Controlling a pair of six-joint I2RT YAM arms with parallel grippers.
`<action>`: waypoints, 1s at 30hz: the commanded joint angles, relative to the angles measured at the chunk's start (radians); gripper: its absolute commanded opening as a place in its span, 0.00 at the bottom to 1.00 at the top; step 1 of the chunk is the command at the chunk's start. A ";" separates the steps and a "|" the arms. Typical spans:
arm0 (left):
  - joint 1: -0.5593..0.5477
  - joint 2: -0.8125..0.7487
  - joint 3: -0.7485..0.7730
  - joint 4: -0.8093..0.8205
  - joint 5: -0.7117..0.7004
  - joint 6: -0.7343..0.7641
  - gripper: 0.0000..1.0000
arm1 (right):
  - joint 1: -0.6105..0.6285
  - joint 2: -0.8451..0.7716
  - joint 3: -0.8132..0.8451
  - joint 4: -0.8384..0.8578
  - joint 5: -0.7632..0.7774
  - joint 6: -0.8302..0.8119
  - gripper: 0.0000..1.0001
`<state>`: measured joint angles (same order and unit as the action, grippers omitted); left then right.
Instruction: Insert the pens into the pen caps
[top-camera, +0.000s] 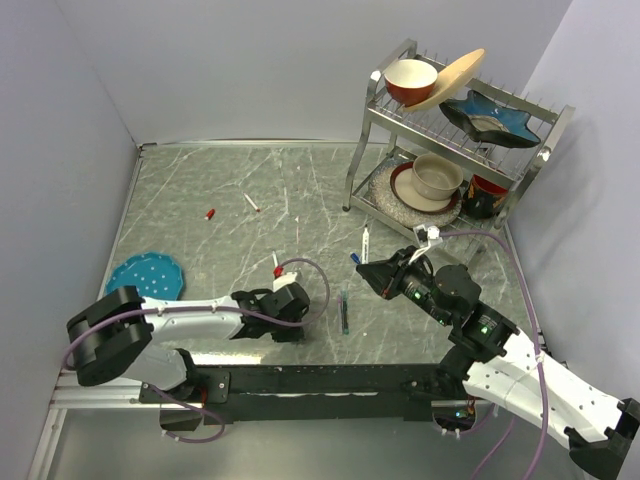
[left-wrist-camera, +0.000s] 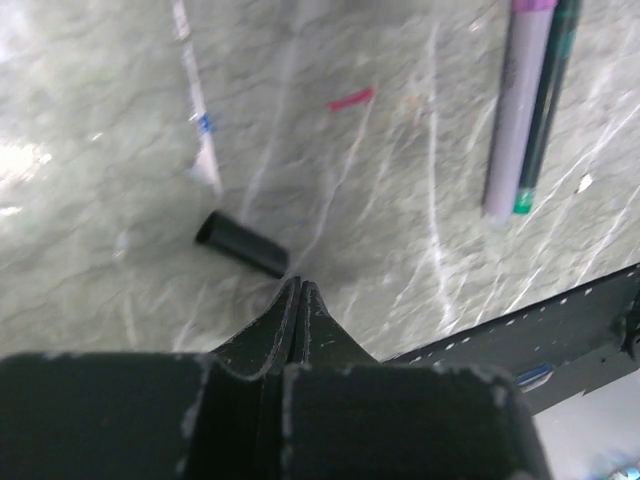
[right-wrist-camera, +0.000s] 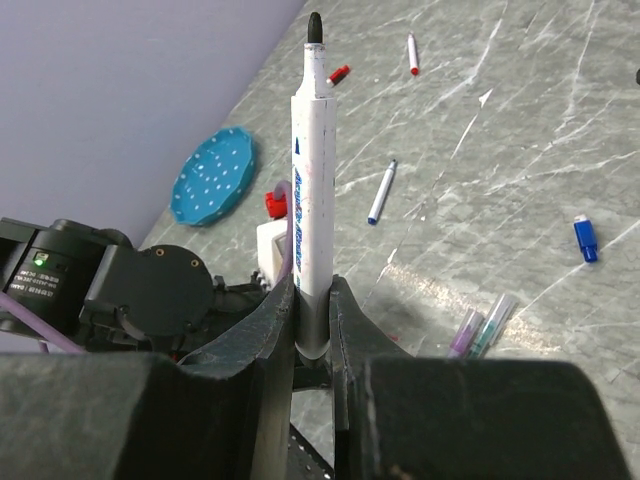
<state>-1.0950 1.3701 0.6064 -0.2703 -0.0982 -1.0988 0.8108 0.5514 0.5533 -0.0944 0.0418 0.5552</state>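
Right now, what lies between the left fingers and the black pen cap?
Nothing: the left wrist view shows only a short strip of bare table between the shut left fingers and the black cap.

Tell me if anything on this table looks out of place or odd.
Nothing looks spilled or damaged. Three caps lie loose: the black cap on its side just ahead of the shut left gripper, the blue cap and the red cap farther out. The right gripper grips an uncapped black-tipped pen.

Bright, even overhead light, soft shadows. The left wrist view is blurred, with glare on the tabletop (left-wrist-camera: 25, 165) at left.
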 joint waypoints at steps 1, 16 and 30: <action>-0.006 0.066 0.053 0.025 -0.046 0.034 0.01 | -0.002 -0.016 0.020 0.005 0.024 -0.018 0.00; 0.037 0.049 0.251 -0.196 -0.115 0.194 0.01 | -0.002 -0.041 0.023 -0.024 0.053 -0.038 0.00; 0.037 -0.077 0.102 -0.178 0.023 0.166 0.01 | -0.002 -0.061 -0.007 0.021 0.021 0.003 0.00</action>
<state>-1.0580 1.2476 0.7326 -0.4805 -0.1246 -0.9215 0.8108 0.5140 0.5533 -0.1272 0.0639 0.5423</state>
